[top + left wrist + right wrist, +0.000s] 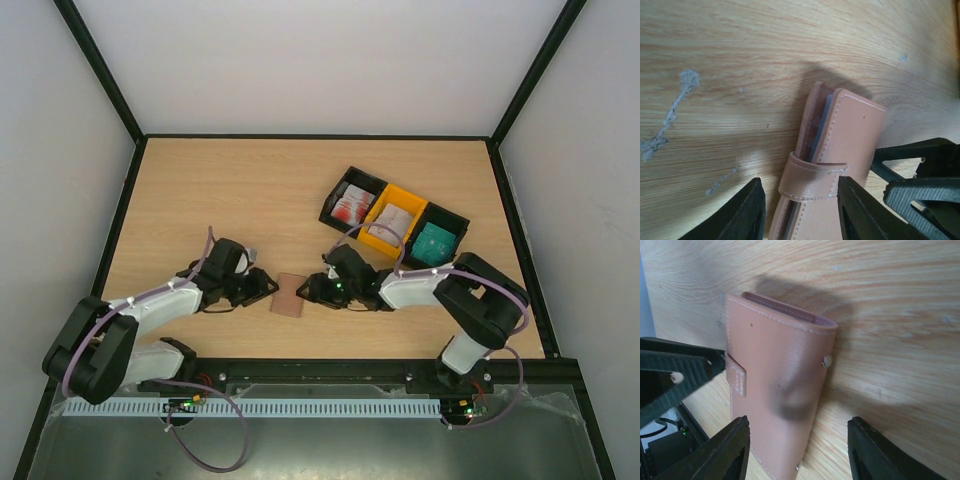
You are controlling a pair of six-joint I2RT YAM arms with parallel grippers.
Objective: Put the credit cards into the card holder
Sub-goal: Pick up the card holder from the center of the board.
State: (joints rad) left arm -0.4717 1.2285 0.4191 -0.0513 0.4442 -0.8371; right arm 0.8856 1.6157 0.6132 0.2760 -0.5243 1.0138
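So your left gripper [800, 200] is roughly half open and straddling the card holder [850, 135], not pinching it; one finger [857, 210] sits right against the holder's edge by the strap, while the other has a sliver of bare wood between it and the leather; I wouldn't call that a grip.

Your right gripper [799, 440] stands a bit wider and comes at the holder from the other side; the holder is between its fingers too, tucked up against one finger [725, 450] with a clear gap to the other; nothing is clamped there either. From above, the two grippers face each other with the holder between them; they're close, but I can't tell whether they touch.

The holder lies folded shut on the counter [200, 190], tan-brown side up; its strap wraps round one long edge and there's a small stud near the other; a bluish layer peeks out between the flaps.

Further out, beyond your right gripper and well apart from it, three trays stand touching in a slanted row. There's a black tray [335, 192] with the white-and-red credit cards [350, 205]; then a yellow tray [374, 240] with the beige credit cards [393, 222]; then a second black tray [452, 222] with the teal credit cards [434, 243].
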